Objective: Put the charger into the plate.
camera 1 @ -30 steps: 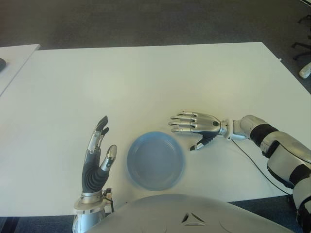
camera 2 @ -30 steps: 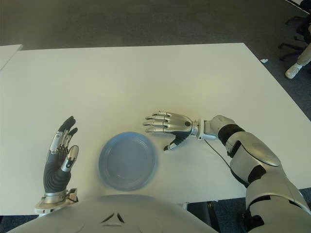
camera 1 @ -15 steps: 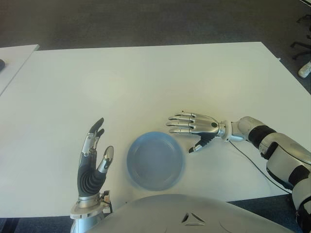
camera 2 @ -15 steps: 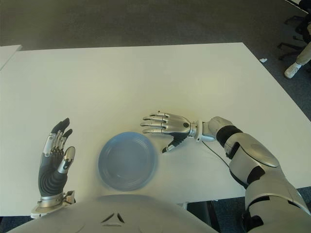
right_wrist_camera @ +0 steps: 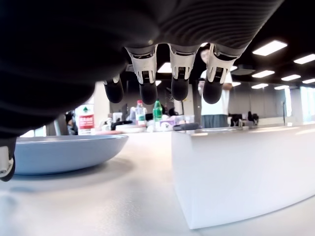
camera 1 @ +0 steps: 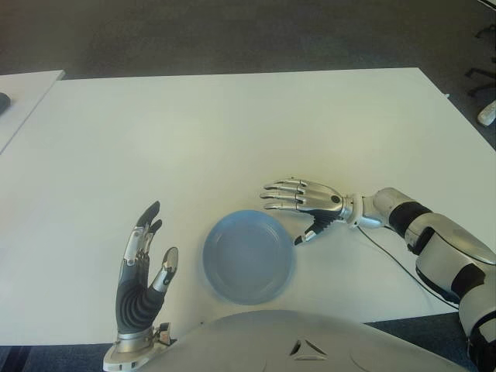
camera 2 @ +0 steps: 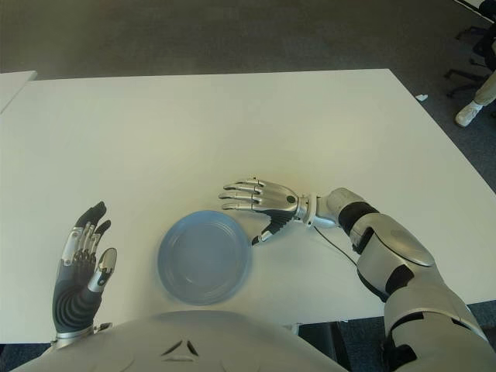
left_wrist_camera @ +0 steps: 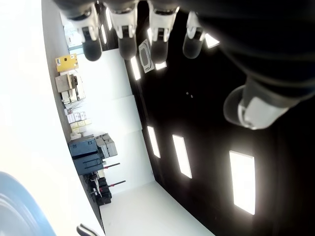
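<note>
Two hands are showing, and neither is holding anything, so you are looking at the reach-and-grasp step with nothing yet done for the task. Nearest you, the left hand (camera 1: 142,271) is hovering upright on the left side of the plate (camera 1: 213,263), fingers spread wide and empty, and it is doing no work. The blue plate is lying bare just in front of the torso. Just beyond its far right rim, the right hand (camera 1: 306,200) is hanging palm-down over the table (camera 1: 232,132), fingers (right_wrist_camera: 179,78) stretched out flat and the thumb pointing down toward the plate's edge. The charger is not showing in either eye view. The right wrist view, though, is showing a white block (right_wrist_camera: 236,172) standing on the table beneath those fingers and apart from the plate, and I am judging that to be the charger, white on white and hidden under the palm. You are going to need to lower the right hand, curl fingers and thumb around the block's sides, then lift and carry it the short way across to the plate.
</note>
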{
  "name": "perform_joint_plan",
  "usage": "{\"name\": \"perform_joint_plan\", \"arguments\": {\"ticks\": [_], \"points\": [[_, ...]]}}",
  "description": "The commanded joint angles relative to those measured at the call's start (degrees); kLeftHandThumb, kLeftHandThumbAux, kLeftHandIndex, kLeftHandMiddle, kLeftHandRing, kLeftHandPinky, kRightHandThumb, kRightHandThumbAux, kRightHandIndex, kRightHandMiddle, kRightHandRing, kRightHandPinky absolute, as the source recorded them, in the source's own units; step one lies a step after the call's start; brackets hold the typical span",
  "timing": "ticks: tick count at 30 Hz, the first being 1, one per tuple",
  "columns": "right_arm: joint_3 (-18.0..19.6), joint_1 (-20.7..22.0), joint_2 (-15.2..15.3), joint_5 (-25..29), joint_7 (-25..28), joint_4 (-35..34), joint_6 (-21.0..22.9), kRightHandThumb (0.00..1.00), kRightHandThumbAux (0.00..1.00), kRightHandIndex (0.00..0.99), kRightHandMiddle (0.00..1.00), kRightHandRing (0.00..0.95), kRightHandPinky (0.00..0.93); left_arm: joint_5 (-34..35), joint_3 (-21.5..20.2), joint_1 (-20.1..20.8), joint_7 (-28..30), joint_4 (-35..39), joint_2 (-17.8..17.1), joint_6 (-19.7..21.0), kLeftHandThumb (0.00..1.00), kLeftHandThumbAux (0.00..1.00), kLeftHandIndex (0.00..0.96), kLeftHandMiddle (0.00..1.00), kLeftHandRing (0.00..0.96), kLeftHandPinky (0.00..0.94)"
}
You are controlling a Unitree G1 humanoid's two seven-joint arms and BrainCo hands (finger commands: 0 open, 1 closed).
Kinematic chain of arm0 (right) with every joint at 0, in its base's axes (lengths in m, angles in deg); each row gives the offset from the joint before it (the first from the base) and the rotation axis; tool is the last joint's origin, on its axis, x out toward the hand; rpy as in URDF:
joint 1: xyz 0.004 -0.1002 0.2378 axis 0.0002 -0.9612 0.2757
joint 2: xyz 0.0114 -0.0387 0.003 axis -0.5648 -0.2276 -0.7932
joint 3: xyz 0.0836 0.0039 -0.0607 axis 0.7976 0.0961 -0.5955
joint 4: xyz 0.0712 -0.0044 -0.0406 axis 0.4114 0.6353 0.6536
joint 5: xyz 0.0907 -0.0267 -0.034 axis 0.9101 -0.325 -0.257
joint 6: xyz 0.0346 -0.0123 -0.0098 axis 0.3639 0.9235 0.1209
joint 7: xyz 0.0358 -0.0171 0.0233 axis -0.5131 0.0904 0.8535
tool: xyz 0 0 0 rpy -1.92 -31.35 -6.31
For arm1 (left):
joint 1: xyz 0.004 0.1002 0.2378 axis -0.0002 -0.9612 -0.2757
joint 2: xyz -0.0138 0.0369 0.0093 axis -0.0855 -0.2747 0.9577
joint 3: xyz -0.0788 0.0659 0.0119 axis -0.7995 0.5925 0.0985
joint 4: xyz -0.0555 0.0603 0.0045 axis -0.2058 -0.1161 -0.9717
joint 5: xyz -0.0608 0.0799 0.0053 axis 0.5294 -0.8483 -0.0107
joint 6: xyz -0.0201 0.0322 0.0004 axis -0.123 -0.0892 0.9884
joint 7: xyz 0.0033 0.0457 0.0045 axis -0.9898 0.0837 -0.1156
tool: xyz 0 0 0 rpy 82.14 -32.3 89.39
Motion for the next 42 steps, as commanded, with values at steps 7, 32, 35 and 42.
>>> {"name": "perform_joint_plan", "arguments": {"ticks": [7, 32, 35, 42], "points": [[0.87, -1.32, -1.97, 2.08, -1.21, 1.25, -1.99, 0.232, 0.331, 0.0, 0.0, 0.0, 0.048, 1.43, -0.67, -5.3, 1.77, 2.16, -1.36, 0.78, 0.228, 0.514, 0.021, 0.066, 0.035, 0.001], [6.41, -3.63, -5.12, 10.41, 10.08, 6.2, -3.82, 0.27, 0.343, 0.0, 0.0, 0.017, 0.061, 6.0, -3.24, -10.82, 6.62, 2.93, -4.11, -1.95, 0.191, 0.447, 0.054, 0.08, 0.04, 0.03], [6.95, -4.12, -5.3, 11.19, 10.94, 6.47, -4.23, 0.273, 0.332, 0.0, 0.0, 0.018, 0.064, 6.87, -3.82, -11.66, 7.23, 3.02, -4.38, -2.59, 0.197, 0.441, 0.058, 0.088, 0.046, 0.038], [7.57, -4.86, -5.02, 11.78, 12.4, 6.79, -4.34, 0.264, 0.313, 0.0, 0.0, 0.015, 0.062, 9.2, -4.65, -13.02, 8.34, 3.86, -4.61, -2.64, 0.196, 0.432, 0.06, 0.101, 0.058, 0.048]]}}
